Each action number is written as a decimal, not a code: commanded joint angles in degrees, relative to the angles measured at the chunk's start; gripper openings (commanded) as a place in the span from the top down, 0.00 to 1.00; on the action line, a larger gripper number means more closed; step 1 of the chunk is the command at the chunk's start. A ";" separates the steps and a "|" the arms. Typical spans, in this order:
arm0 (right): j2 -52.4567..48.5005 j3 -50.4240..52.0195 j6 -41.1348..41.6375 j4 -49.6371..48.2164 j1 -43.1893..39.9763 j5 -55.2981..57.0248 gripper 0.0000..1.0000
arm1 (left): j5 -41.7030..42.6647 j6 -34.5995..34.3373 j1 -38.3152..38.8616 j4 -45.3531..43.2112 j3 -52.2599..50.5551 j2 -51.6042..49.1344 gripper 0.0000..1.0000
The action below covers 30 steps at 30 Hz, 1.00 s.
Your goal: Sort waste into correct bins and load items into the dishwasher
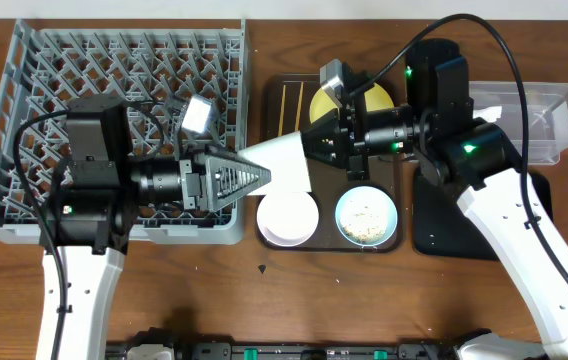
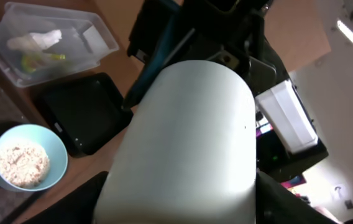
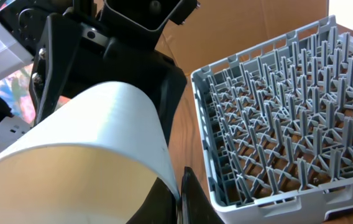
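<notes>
Cup (image 1: 286, 162) between the two claws, over the left edge of the serving tray (image 1: 326, 228).

The left claw (image 1: 264, 175) is at the cup's left and the right claw (image 1: 312, 142) at its right, a little further back. The rack (image 1: 114, 60) lies left of the left claw, just beside the serving tray. On that tray, the chopsticks (image 1: 284, 108) and plate (image 1: 320, 105) lie behind the claws. The empty bowl (image 1: 287, 218) sits in front of the cup, and the bowl of crumbs (image 1: 367, 216) in front of the right claw. Right of the right claw lies the flat tray (image 1: 444, 225). The tub (image 1: 539, 120) is behind it, with paper (image 2: 36, 40) and a wrapper (image 2: 40, 60) inside.
</notes>
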<state>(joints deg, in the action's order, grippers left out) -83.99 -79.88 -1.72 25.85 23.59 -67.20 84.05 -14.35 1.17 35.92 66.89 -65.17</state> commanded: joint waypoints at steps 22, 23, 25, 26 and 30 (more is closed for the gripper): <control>-0.11 -0.48 3.80 6.27 -8.26 8.35 0.48 | -26.95 0.11 0.04 5.64 1.27 0.46 0.48; -0.11 -0.48 3.80 9.11 -8.31 11.02 0.48 | -31.58 0.37 -0.24 7.39 1.27 0.63 0.48; -0.13 -0.48 3.78 13.60 -8.09 15.56 0.46 | -41.20 0.50 -1.73 10.73 1.44 1.33 0.48; -0.13 -0.48 3.78 16.44 -7.65 18.49 0.46 | -44.76 0.50 -2.80 12.20 1.79 1.68 0.48; -0.13 -0.46 3.15 23.56 -4.92 28.33 0.46 | -60.52 0.11 -8.63 18.75 3.91 3.30 0.48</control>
<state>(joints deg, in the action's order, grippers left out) -83.99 -79.88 1.78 46.85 16.34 -49.17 43.40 -14.39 -3.33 51.75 67.48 -64.10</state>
